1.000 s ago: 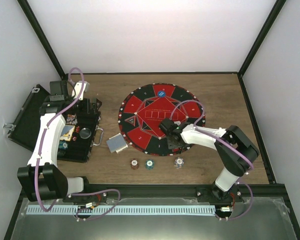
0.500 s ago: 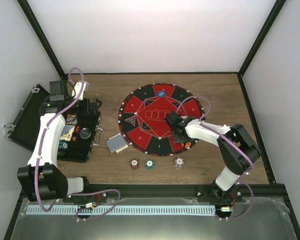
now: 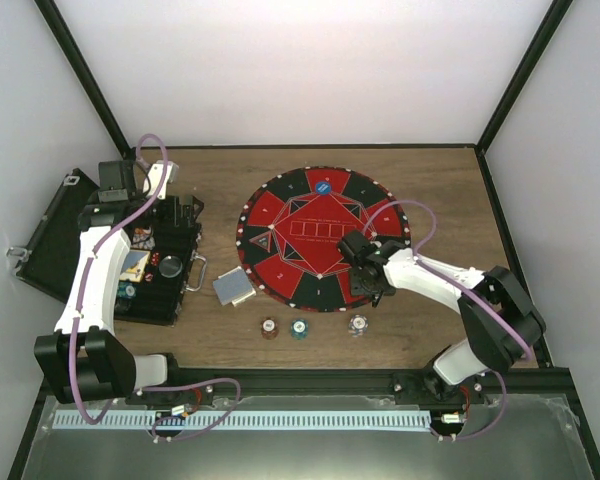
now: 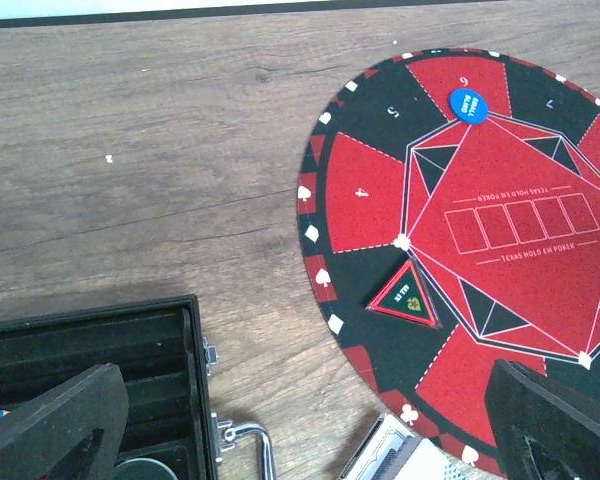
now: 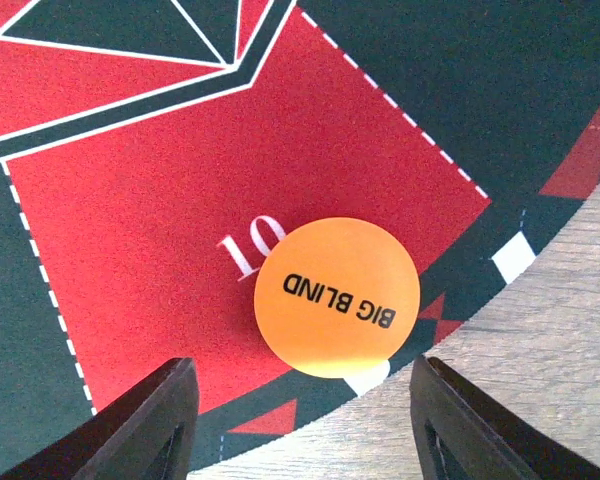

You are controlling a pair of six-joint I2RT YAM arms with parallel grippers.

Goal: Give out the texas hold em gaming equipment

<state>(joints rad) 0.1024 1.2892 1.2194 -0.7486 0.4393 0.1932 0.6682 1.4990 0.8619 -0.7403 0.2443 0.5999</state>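
Note:
An orange disc marked BIG BLIND (image 5: 337, 297) lies flat on red field 10 at the rim of the round poker mat (image 3: 280, 215). My right gripper (image 5: 305, 425) is open and empty just above it, one finger on each side; in the top view this gripper (image 3: 366, 272) hides the disc. A blue disc (image 3: 323, 184) lies on the mat's far side and also shows in the left wrist view (image 4: 467, 104). Three striped chips (image 3: 299, 327) lie in a row on the wood near the mat. A grey-backed card deck (image 3: 233, 288) lies left of the mat. My left gripper (image 3: 183, 232) is open over the case's right edge.
The black hinged case (image 3: 100, 290) lies open at the left with chips and cards inside; its metal handle (image 4: 245, 440) sticks out toward the deck. A green triangular marker (image 4: 403, 295) lies on the mat's left part. Dark frame posts and white walls surround the table.
My right gripper has moved right and up off the mat, away from its middle. The left arm has not moved.

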